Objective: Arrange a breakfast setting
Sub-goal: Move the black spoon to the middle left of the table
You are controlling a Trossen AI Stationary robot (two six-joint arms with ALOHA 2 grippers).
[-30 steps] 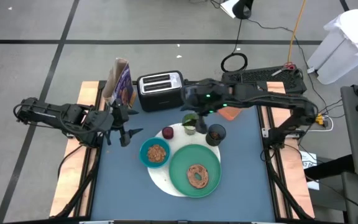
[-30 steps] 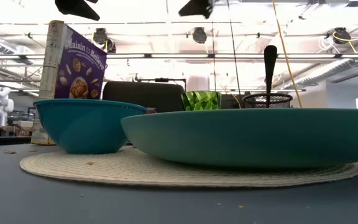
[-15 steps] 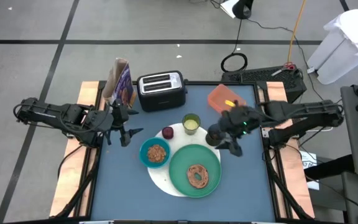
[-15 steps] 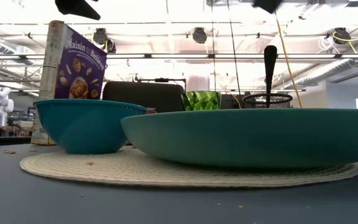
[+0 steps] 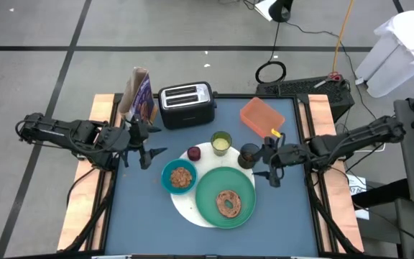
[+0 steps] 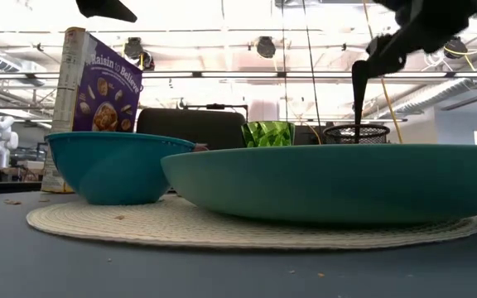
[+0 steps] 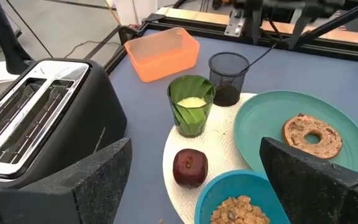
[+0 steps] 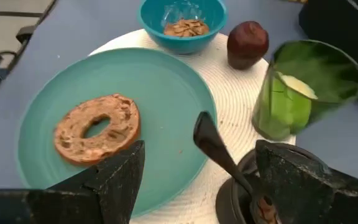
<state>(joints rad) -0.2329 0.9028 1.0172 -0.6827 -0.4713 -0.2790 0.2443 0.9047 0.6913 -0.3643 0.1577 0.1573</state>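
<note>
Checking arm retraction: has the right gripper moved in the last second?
Yes. The right gripper went from beside the toaster rightward, now right of the small black cup.

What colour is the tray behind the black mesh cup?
Orange; the tray shows best in the left wrist view.

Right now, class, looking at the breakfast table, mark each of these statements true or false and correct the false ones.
1. The bagel lies on the green plate. True.
2. The spoon stands in the blue bowl. False: it stands in the small black cup.
3. The dark-red fruit rests on the white mat. True.
4. The right gripper holds the lime cup. False: it is open beside the black cup, holding nothing.
5. The toaster sits on the mat. False: it stands behind it, on the table.
</note>
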